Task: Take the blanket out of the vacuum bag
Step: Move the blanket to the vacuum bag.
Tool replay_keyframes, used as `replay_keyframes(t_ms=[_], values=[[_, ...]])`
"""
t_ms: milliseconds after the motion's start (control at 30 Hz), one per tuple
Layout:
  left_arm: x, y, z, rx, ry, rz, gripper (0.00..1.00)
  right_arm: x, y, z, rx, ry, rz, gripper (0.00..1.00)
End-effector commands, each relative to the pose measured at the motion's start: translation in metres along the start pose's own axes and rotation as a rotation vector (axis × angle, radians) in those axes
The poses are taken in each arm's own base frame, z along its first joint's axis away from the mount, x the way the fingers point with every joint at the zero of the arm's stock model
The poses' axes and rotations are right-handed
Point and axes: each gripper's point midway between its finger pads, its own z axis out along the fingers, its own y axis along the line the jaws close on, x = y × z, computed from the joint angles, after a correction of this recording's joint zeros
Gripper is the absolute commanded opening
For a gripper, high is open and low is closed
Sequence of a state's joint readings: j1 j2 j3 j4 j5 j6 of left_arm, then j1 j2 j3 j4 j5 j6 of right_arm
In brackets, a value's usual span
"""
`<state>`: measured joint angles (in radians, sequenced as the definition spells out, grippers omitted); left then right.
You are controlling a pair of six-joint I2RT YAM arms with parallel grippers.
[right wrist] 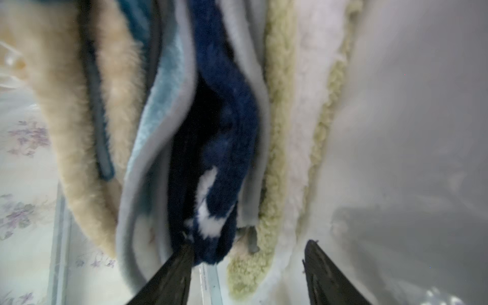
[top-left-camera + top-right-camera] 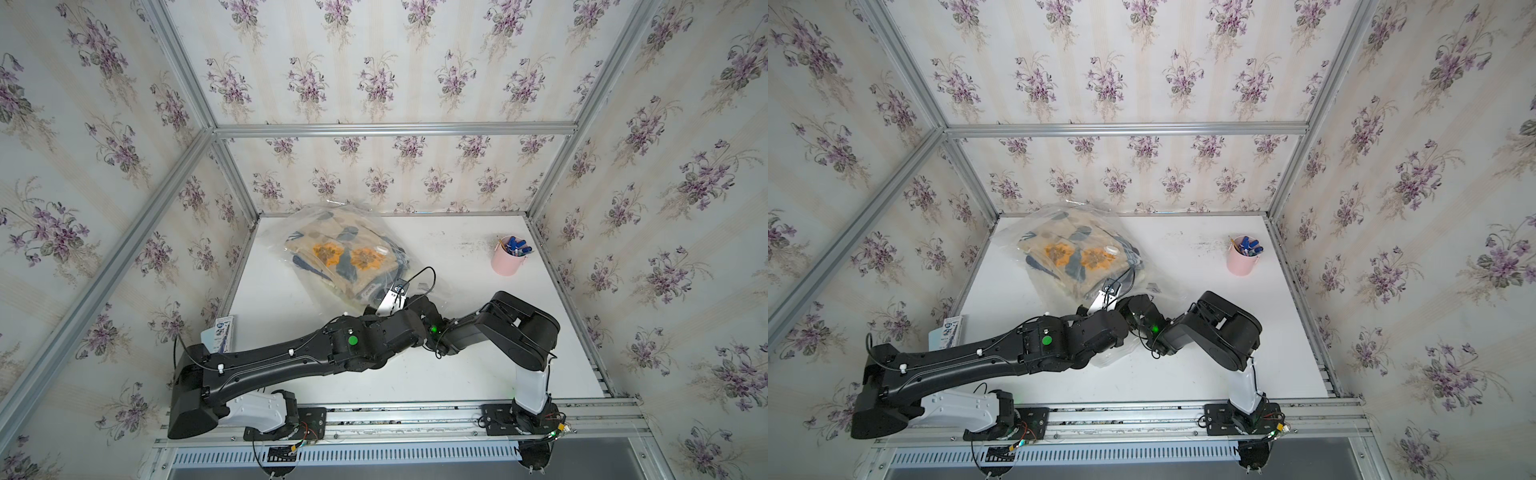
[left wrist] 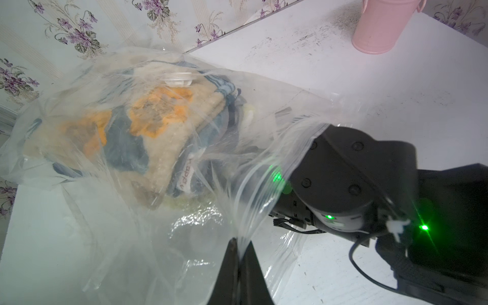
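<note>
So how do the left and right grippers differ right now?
The left gripper has its jaws shut, pinching the bag at its edge; the right gripper has its jaws apart, gripping nothing. The left touches only plastic; the right reaches inside the bag's mouth, one jaw against the blanket at its blue fold. Both are at the bag's open end.

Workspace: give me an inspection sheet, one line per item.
Surface: white table, dark scuffs near the back.
Job's things: vacuum bag lying on the table, mouth open; folded blanket inside.
Clutter: pink cup holding pens; printed card at the table edge.
End effectors: left end effector shut on the bag's plastic; right end effector open at the blanket's folds.
Cables: black cable looped beside the right wrist.
Surroundings: floral wallpaper, aluminium frame.
</note>
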<state>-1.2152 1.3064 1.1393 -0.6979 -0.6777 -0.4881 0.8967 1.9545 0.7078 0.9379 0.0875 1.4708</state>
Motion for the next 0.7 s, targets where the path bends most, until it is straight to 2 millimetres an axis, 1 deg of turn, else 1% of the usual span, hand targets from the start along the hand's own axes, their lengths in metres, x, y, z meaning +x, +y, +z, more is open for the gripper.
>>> replay_keyframes(t_ms=[0,67,167,200,267,333,433,533,600,667], values=[[-0.007,-0.003,0.001,0.003,-0.029,-0.030,0.00,-0.006,-0.005,0.010,0.012,-0.039,0.009,0.67],[-0.006,-0.003,0.002,-0.005,-0.022,-0.032,0.00,-0.006,-0.004,0.016,0.002,-0.041,0.007,0.66],[-0.002,-0.004,0.004,0.002,-0.015,-0.041,0.00,-0.008,-0.007,0.022,0.014,-0.063,-0.006,0.64],[-0.001,-0.004,0.004,0.004,-0.014,-0.044,0.00,-0.011,-0.007,0.024,0.014,-0.074,-0.006,0.62],[0.001,-0.003,0.004,0.005,-0.013,-0.046,0.00,-0.017,-0.006,0.023,0.014,-0.108,-0.012,0.49],[0.003,-0.002,0.004,0.003,-0.011,-0.050,0.00,-0.019,-0.001,0.025,0.016,-0.122,-0.032,0.45],[0.005,0.000,0.003,0.003,-0.008,-0.054,0.00,-0.019,0.003,0.030,0.015,-0.117,-0.039,0.43],[0.005,0.003,0.001,-0.002,-0.005,-0.062,0.00,-0.021,0.001,0.030,0.006,-0.113,-0.011,0.41],[0.008,0.006,0.001,-0.009,0.002,-0.068,0.00,-0.023,0.000,0.030,0.021,-0.119,-0.022,0.41],[0.010,0.008,-0.001,-0.012,0.002,-0.078,0.00,-0.023,0.003,0.029,0.019,-0.120,-0.037,0.45]])
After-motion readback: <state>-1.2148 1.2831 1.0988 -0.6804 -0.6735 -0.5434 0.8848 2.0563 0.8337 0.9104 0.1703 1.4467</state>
